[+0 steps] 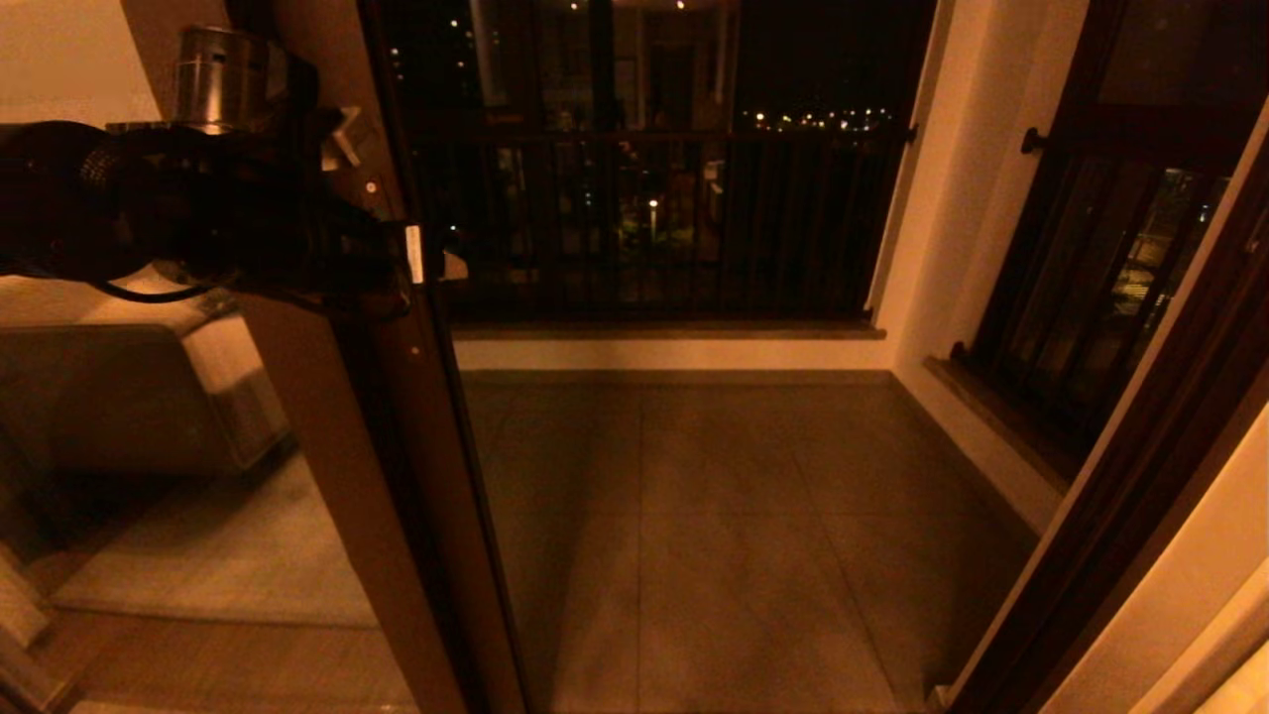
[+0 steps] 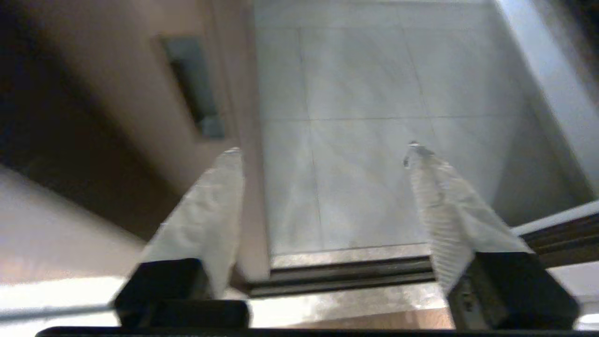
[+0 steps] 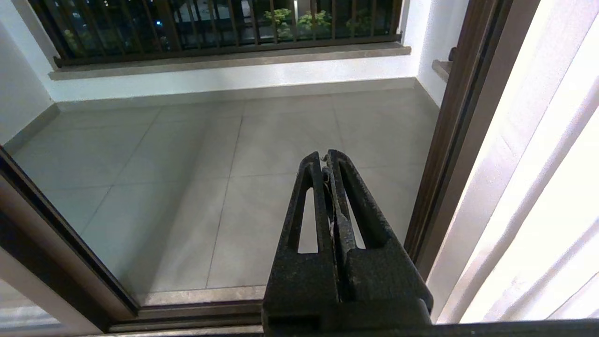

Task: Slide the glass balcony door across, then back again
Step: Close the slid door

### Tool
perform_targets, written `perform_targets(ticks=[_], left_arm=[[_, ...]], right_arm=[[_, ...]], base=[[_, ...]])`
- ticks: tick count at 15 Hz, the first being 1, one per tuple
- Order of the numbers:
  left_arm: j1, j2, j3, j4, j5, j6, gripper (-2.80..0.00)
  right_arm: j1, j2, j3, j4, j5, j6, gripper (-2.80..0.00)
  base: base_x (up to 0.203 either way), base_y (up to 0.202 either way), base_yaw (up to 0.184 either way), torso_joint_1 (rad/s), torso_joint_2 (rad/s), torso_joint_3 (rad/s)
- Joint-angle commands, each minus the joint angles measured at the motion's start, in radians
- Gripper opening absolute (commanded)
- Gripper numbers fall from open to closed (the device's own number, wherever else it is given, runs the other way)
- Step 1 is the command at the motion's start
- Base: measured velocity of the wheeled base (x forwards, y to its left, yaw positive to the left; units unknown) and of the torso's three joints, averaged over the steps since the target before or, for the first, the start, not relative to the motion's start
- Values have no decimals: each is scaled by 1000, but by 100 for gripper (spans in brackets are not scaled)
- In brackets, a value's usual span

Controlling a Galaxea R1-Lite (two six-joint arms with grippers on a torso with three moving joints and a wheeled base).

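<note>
Glass balcony door (image 1: pixel 397 476) — we log it at the left of the opening, long axis floor to ceiling, its brown stile edge facing the gap, recessed lock plate (image 2: pixel 192 84) on that stile; our left gripper (image 2: pixel 323 154) sits at the stile with fingers spread wide, one fingertip against the wood. Right gripper (image 3: pixel 327 161) — pressed closed, holding nothing, over the threshold track (image 3: pixel 201 313). Beyond: grey tiled balcony floor (image 1: pixel 714 516), white walls, dark barred railing (image 1: pixel 654 218).
</note>
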Motion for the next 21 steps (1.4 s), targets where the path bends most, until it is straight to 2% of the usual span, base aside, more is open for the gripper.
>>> perform_targets(ticks=[1,5,10,21], left_arm=[[2,34,-1,-24,-26,0,0],[14,74,-34,-59,-34,38,0],[18,22,10,-53,-34,37,0],[36,86,-10,-113,-40,54,0]], right_arm=[[1,0,0,0,0,0,-280],[1,0,0,0,0,0,-280],[2,0,0,0,0,0,-280],[2,0,0,0,0,0,-280]], base=[[0,0,0,0,0,0],[0,0,0,0,0,0],[0,0,0,0,0,0],[0,0,0,0,0,0]])
